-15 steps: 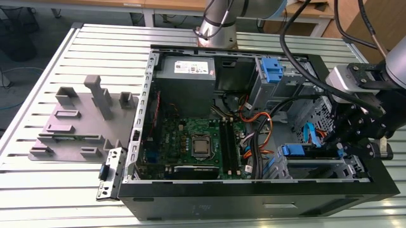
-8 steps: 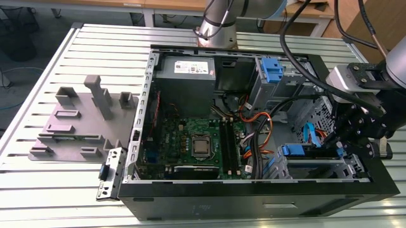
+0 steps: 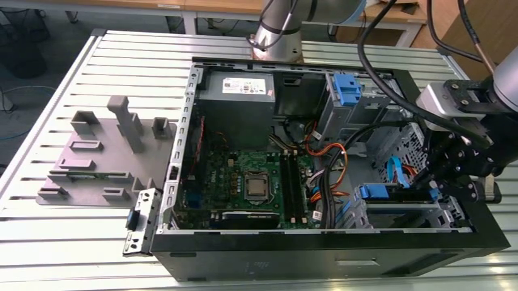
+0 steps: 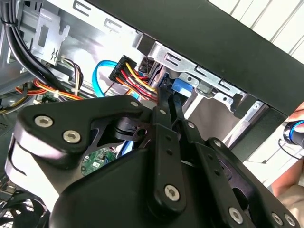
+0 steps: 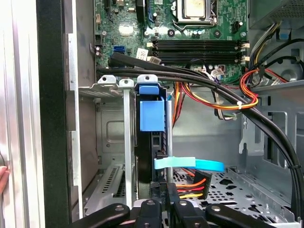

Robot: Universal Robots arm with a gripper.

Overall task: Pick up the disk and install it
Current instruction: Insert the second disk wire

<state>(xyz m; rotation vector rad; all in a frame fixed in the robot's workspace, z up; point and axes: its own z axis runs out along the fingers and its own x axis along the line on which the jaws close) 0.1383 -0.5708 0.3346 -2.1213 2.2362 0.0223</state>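
Gripper (image 5: 163,195) is shut against the disk (image 5: 148,156) at its near end. In both wrist views the jaws stand nearly parallel w/ only a narrow gap between them. The disk stands on edge inside the drive cage (image 5: 108,86), at the case corner on the exterior view's right. Its blue rail frame (image 5: 152,114) sits approx. level w/ the cage rim, so judge it mostly seated. Key relation: the disk's long axis runs straight out from the gripper toward the motherboard (image 5: 199,28), i.e. across the gripper's own axis, not in line w/ it. Treat any push or pull as acting along that line. Note the blue data cable (image 5: 190,164) and power plug (image 5: 192,183) lying just beside the jaws, on the side away from the cage wall.
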